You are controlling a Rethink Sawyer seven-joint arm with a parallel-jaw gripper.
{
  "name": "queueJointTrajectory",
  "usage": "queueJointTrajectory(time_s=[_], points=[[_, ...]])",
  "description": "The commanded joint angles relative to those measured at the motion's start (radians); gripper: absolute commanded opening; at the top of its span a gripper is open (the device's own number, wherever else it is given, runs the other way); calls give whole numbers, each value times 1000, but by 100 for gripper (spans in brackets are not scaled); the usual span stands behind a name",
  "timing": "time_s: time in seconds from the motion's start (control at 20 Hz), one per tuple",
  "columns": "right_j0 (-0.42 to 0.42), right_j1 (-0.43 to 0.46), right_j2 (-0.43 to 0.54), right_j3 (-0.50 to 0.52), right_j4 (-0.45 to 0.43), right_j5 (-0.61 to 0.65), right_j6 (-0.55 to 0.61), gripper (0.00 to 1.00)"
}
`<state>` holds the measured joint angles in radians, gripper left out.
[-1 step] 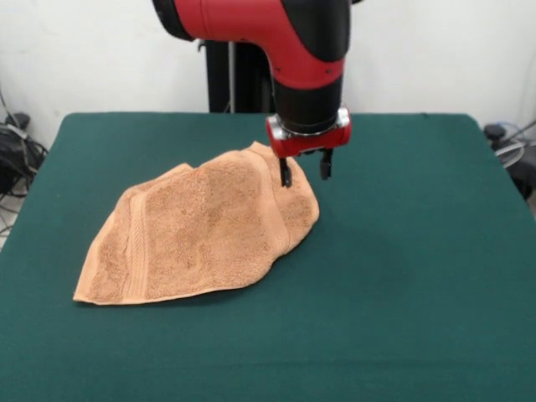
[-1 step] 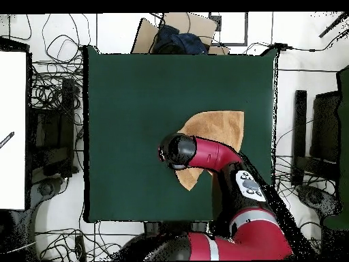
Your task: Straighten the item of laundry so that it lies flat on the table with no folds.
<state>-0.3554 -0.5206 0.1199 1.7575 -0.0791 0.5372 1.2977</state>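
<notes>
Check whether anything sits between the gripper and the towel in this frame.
Nothing visible does. In the front view the gripper hangs open over the towel at its far right edge, both fingertips clear of the cloth. Only bare green table surrounds the cloth. The overhead view shows the arm covering that spot.

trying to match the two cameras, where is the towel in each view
Front view: the towel lies left of centre on the table, its far right corner under the gripper.
Overhead view: the towel lies right of centre, its lower part hidden by the arm.
Shared landmark: the red arm over the towel.
</notes>
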Motion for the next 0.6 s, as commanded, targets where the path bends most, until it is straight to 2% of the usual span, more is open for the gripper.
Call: queueJointTrajectory(time_s=[0.05, 0.6], points=[[0, 46, 48, -58, -9, 25, 101, 100], [5, 41, 35, -48, -30, -7, 100, 100]])
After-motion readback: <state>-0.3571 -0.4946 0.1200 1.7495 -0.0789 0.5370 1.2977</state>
